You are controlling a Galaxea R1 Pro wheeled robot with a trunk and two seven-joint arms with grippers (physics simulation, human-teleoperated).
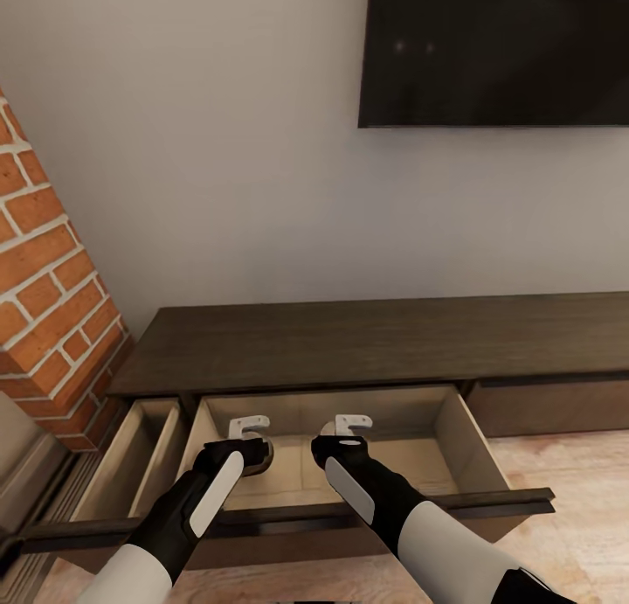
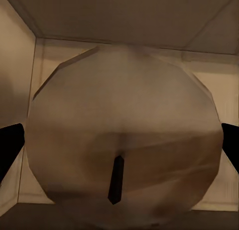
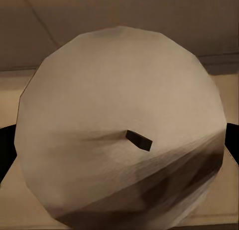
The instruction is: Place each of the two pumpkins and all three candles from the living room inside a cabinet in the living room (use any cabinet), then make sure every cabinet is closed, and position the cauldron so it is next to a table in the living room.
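Now candle (image 2: 124,140) btwn left fingers (image 2: 10,145).

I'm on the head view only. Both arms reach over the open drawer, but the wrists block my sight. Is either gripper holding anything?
Observer: Yes. The left wrist view shows the left gripper shut on a candle, with a black finger at each side.
Operator: And the right?
Observer: The right gripper grips a second candle, wick end facing the camera.
Operator: Anything in the drawer beneath them?
Observer: Around the left one I see bare drawer floor and walls. Directly behind it, I cannot tell.
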